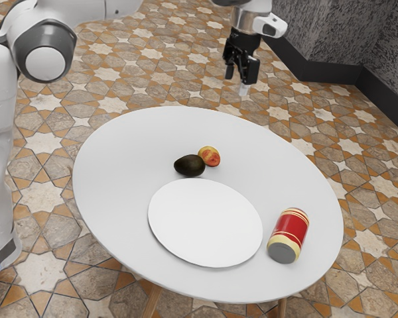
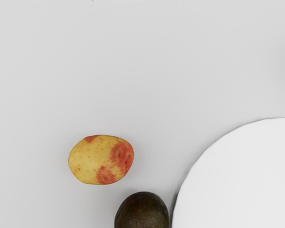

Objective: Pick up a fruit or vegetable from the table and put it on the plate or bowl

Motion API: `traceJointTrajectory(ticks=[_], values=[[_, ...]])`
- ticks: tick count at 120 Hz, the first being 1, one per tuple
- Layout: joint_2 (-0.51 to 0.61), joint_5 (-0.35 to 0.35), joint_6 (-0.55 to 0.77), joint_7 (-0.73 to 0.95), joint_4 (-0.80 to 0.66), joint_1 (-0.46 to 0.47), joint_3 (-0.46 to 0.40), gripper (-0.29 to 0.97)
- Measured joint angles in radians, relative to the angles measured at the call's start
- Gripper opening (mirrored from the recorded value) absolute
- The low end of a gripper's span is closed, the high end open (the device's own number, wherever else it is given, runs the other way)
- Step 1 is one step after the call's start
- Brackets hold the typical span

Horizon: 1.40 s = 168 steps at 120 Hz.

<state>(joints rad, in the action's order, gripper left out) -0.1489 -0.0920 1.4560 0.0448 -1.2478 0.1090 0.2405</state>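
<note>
While the jaws hang spread over the bench [image 1: 119, 152], pickup looks pending: next they must drop onto the fruit [image 1: 210, 156] at the plate's [image 1: 205, 225] twelve o'clock.

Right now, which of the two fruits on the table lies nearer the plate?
The dark avocado: it sits almost against the rim of the white plate, while the yellow-and-red fruit lies on the avocado's far side, farther from the plate.
</note>
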Motion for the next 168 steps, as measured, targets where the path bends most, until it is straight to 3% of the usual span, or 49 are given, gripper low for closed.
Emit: traceJointTrajectory(ticks=[57, 66, 77, 90, 119, 151, 168], values=[[-0.002, 0.012, -0.013, 0.02, 0.036, 0.006, -0.011, 0.68], [0.002, 0.017, -0.025, 0.024, -0.04, 0.02, -0.012, 0.68], [0.111, 0.024, 0.049, 0.042, -0.317, 0.039, 0.004, 0.68], [0.146, 0.028, 0.141, 0.069, -0.486, 0.039, 0.041, 0.68], [0.103, 0.031, 0.281, 0.154, -0.553, -0.033, 0.047, 0.68], [0.09, 0.029, 0.339, 0.225, -0.62, 0.165, 0.064, 0.68], [0.058, 0.03, 0.363, 0.259, -0.624, 0.112, 0.092, 0.68]])
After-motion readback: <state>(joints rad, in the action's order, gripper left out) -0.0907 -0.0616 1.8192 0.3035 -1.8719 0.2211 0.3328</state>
